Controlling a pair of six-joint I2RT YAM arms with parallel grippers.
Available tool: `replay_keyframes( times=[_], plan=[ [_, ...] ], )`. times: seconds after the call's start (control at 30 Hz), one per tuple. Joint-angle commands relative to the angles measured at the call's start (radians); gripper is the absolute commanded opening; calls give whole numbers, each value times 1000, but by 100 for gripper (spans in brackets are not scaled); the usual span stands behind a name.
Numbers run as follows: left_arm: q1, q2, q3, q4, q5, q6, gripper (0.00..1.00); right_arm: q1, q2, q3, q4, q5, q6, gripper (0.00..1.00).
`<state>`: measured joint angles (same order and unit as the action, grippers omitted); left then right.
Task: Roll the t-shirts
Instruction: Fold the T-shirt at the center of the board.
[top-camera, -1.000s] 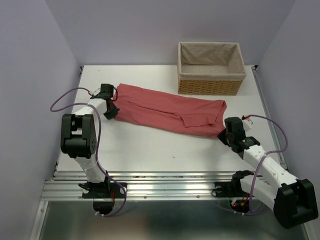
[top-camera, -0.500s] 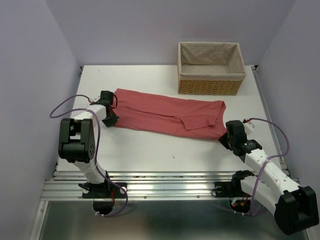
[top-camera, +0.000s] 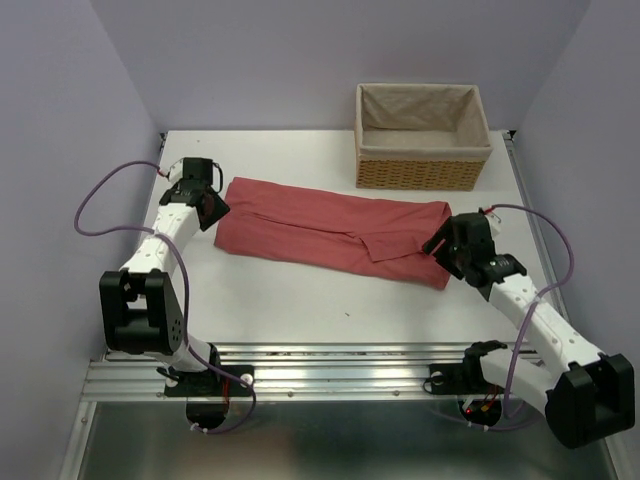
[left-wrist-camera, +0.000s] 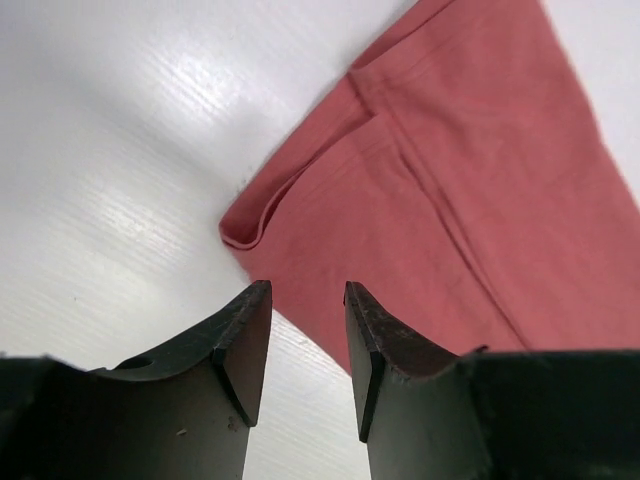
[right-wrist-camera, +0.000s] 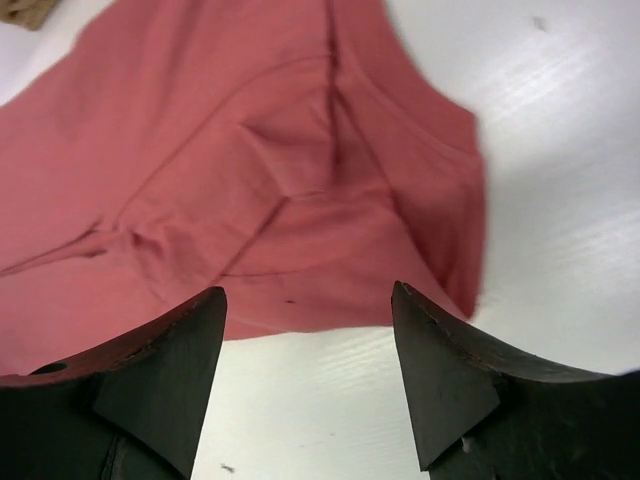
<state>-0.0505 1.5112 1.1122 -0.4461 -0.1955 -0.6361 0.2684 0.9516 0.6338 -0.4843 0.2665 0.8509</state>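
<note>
One wicker basket (top-camera: 420, 172) — just behind the folded t-shirt (top-camera: 320, 230).

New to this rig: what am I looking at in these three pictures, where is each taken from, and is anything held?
Two white-and-black robot arms are bolted at the near edge of a white table. The wide picture looks down from above and behind them. The two close-ups come from a camera on each wrist: the dark wedges at the bottom are the left arm's fingers and the right arm's fingers. On the table lies a salmon-red cloth t-shirt, folded into a long band, not yet rolled. A cloth-lined wicker basket stands behind it. One arm is at each end of the band. Both pairs of fingers are apart and hold nothing.
</note>
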Motion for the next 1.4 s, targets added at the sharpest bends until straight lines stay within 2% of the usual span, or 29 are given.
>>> replay_keyframes(
  times=[0.0,0.13,0.3,0.6,0.87,1.03,1.23,1.37],
  plan=[
    [-14,-54,63,-43,-24,29,46,-6,102,82,136,-134,-35,73],
    [-29,-63,46,-36,-12,32,46,-6,272,116,245,-165,-29,73],
    [-31,-103,5,-17,8,35,47,-6,366,147,297,-151,-45,77],
    [-31,-98,6,-19,13,47,47,-6,470,187,319,-128,-75,80],
    [-29,-95,5,-19,16,52,46,-6,552,221,414,-156,-87,80],
    [-31,-109,5,-28,11,52,46,-6,647,305,473,-184,-96,80],
    [-31,-112,11,-40,18,61,46,-6,768,487,474,-191,-110,80],
    [-31,-124,-2,-40,18,59,46,-17,805,546,474,-197,-116,81]
  ],
)
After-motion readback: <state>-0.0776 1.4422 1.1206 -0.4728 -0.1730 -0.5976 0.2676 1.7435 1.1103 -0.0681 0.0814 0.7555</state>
